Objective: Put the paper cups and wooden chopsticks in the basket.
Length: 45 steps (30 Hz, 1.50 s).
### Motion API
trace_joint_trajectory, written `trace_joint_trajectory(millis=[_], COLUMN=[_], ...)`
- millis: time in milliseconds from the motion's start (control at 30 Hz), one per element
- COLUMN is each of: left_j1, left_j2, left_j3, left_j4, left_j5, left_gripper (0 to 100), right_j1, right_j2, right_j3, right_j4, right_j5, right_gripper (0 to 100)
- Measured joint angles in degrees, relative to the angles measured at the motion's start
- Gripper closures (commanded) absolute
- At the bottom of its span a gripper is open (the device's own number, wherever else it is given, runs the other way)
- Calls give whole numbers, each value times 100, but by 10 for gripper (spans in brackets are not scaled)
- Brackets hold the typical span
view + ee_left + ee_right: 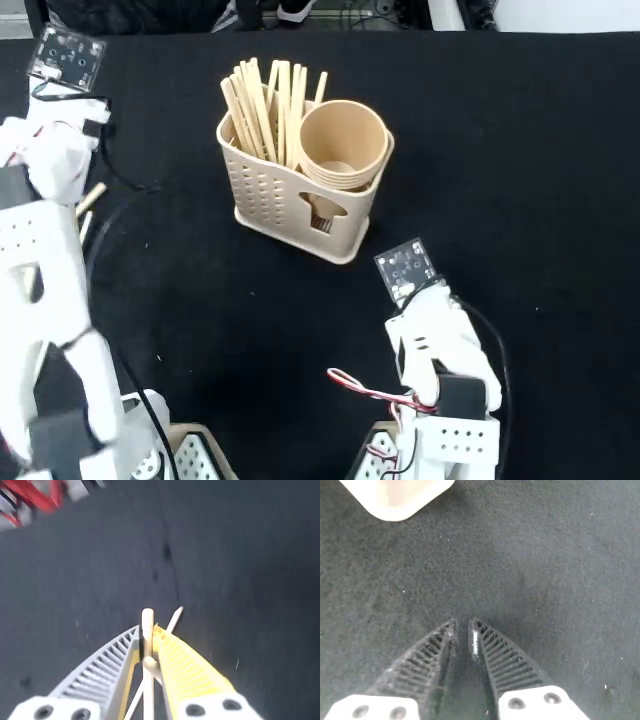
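A beige perforated basket (300, 205) stands mid-table, and one corner of the basket (395, 497) lies ahead of the right gripper. It holds several wooden chopsticks (265, 105) upright on one side and a stack of paper cups (343, 145) on the other. At the table's left edge, my left gripper (148, 635) is shut on one wooden chopstick, with others crossed by it, above the black cloth. Their ends (90, 200) poke out beside the left arm. My right gripper (462, 630) hangs shut and empty over bare cloth, just in front of the basket.
Black cloth (520, 150) covers the whole table. Each wrist carries a small camera board (407, 268), and red and white wires (370, 390) run by the right arm's base. The arm bases stand at the near edge.
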Motion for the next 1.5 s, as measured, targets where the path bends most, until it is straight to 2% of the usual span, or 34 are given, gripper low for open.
trace_joint_trajectory(millis=[267,500,733,867,1067,1267,1500], left_j1=[659,1020,1741,2198,2804,2866,2884], left_j2=[-985,-1468,-1626,-1635,-1618,-1213,-484], left_j3=[158,211,220,220,-141,-396,-158], left_j4=[-721,-2180,-3464,-4273,-4114,-3868,-3868], left_j5=[1248,2734,3385,3499,3499,3516,4229], left_gripper=[971,971,972,972,972,971,971], right_j1=[9,9,9,9,9,9,9], right_j2=[0,0,0,0,0,0,0], right_j3=[0,0,0,0,0,0,0], right_j4=[0,0,0,0,0,0,0], right_j5=[0,0,0,0,0,0,0], right_gripper=[946,946,946,946,946,946,946])
